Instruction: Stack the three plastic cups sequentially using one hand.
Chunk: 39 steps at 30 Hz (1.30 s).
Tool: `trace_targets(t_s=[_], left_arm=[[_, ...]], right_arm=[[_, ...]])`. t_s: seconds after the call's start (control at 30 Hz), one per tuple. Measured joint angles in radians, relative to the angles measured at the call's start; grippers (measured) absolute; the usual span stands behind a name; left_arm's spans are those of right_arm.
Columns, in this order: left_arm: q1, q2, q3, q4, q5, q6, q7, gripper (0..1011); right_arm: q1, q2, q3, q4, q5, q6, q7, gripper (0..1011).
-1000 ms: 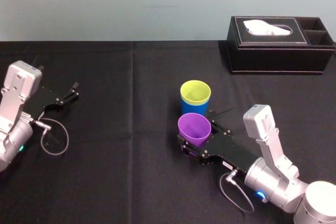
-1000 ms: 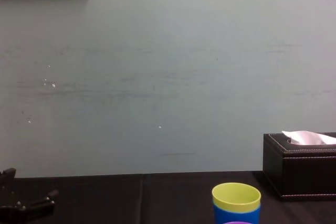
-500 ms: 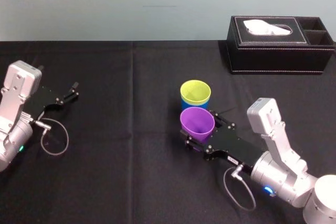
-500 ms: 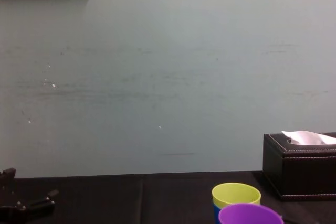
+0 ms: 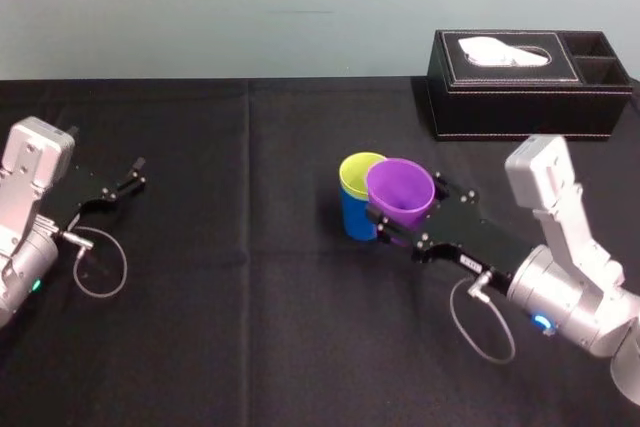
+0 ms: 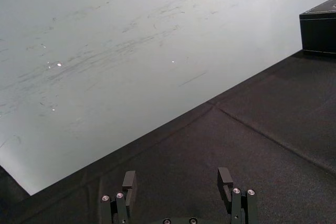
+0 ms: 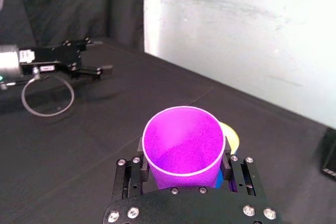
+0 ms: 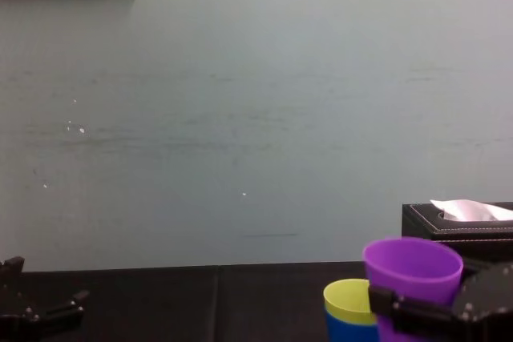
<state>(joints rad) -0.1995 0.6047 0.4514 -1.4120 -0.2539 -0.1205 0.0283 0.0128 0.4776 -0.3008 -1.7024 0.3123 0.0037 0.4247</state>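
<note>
- Right gripper (image 5: pixel 405 215): fingers pinch the purple cup (image 5: pixel 400 190) from both sides and hold it upright, clear of the black table (image 5: pixel 250 297).
- Yellow-green cup (image 5: pixel 352 175): nested in the blue cup (image 5: pixel 355 222), just beyond this gripper's fingertips on its left. Its rim sits lower than the purple rim. Contact cannot be told.
- Left gripper (image 6: pixel 177 182): fingers spread, low over the table, well apart from the cups.

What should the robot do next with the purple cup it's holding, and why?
Probably shift the right end effector a little to its left. It holds the purple cup raised, off to the right of the yellow-green cup nested in the blue cup, so lowering now would likely catch the rim. The left end effector lies parked far left.
</note>
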Motion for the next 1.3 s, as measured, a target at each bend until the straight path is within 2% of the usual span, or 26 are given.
trace_targets(t_s=[0.27,0.73,0.93,1.3], left_arm=[[0.0,0.0,0.0,0.0,0.0,0.0,0.0,1012],[0.0,0.0,0.0,0.0,0.0,0.0,0.0,1012],[0.0,0.0,0.0,0.0,0.0,0.0,0.0,1011],[0.0,0.0,0.0,0.0,0.0,0.0,0.0,1011]], right_arm=[[0.043,0.01,0.014,-0.01,0.001,0.023,-0.014,735],[0.121,-0.01,0.013,0.009,0.005,0.062,-0.027,735],[0.154,-0.027,-0.002,0.025,0.012,0.078,-0.029,735],[0.211,-0.049,-0.032,0.062,-0.009,0.093,-0.042,735]])
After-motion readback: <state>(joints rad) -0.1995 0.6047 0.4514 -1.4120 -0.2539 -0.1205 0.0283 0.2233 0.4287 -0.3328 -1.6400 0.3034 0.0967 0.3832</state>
